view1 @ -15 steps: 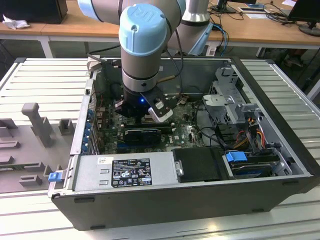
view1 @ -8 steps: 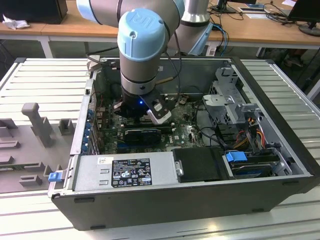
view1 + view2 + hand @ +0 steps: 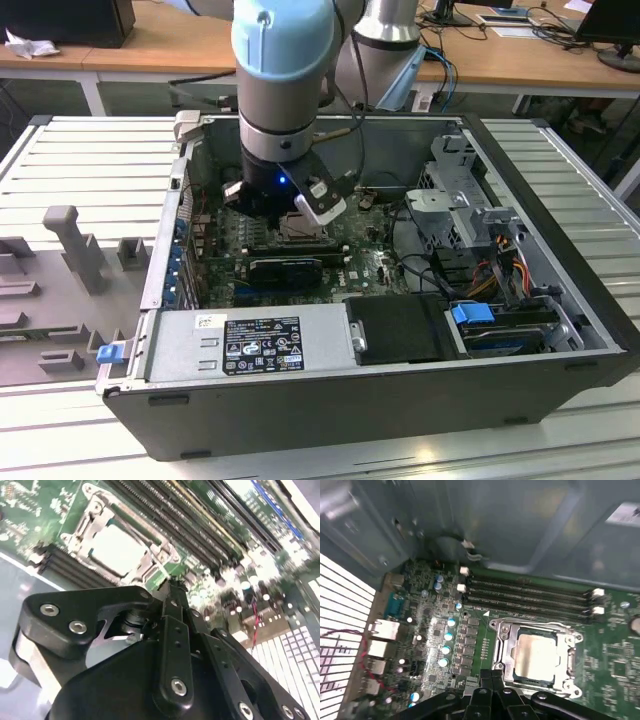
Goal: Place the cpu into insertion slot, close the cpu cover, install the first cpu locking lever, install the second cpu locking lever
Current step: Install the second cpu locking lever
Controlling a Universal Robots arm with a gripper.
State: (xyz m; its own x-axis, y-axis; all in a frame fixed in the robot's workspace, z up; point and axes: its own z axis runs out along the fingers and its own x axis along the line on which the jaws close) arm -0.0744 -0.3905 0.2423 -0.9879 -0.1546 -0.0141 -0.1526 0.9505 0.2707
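In the exterior view we see the grey-and-pale-blue jointed robot arm (image 3: 282,75) reaching straight down, its black wrist lit by a small blue light. In both wrist views, the black metal two-finger gripper (image 3: 172,587) (image 3: 492,674) has its fingertips pressed together with no gap, holding nothing.

The setting is a robotics lab or electronics workshop. In the exterior view, an open computer case (image 3: 400,300) occupies the centre of the frame, resting on a bench of pale grey aluminium profiles (image 3: 90,160). Grey fixture blocks (image 3: 75,245) lie at the left edge. A robot arm (image 3: 285,90) reaches into the case from the top centre. Along the top of the frame run wooden desks (image 3: 500,60) carrying cables and monitor bases. In the first wrist view, a green motherboard (image 3: 435,630) fills the lower half.
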